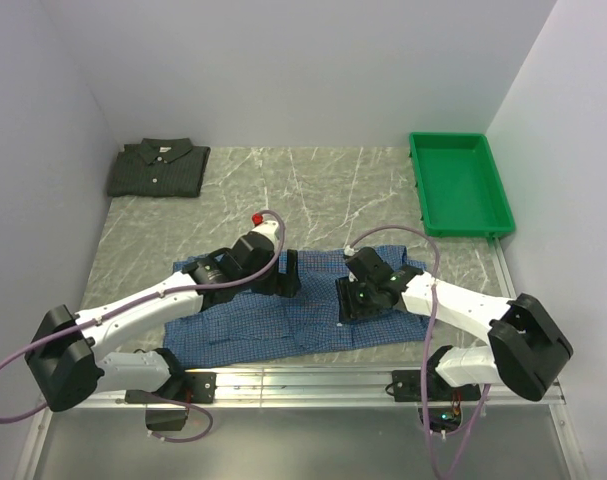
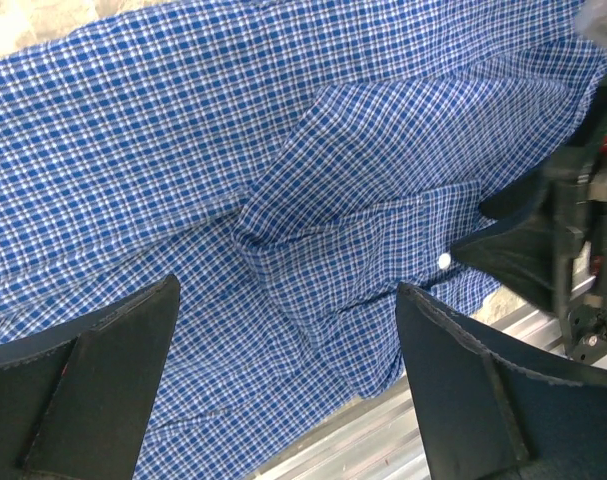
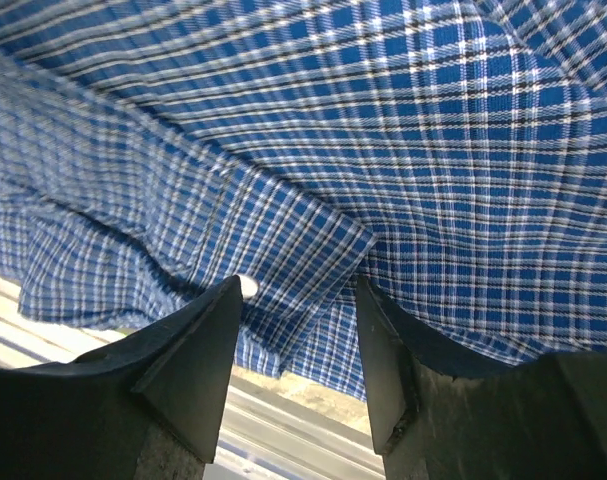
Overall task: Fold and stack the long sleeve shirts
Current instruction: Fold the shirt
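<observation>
A blue check long sleeve shirt (image 1: 243,330) lies spread and rumpled along the table's near edge. A second long sleeve shirt (image 1: 158,168), dark green-grey, rests folded at the back left corner. My left gripper (image 1: 288,272) hovers open over the blue shirt's middle, its jaws wide apart above the cloth (image 2: 287,285) and touching nothing. My right gripper (image 1: 348,300) is down at the shirt's near hem. Its jaws (image 3: 299,282) stand partly apart on either side of a folded flap beside a white button (image 3: 248,287). The right gripper's dark finger (image 2: 523,250) shows in the left wrist view.
A green plastic tray (image 1: 420,185) stands at the back right by the wall. An aluminium rail (image 1: 313,380) runs along the table's near edge just below the shirt's hem. White walls close in the left, back and right sides.
</observation>
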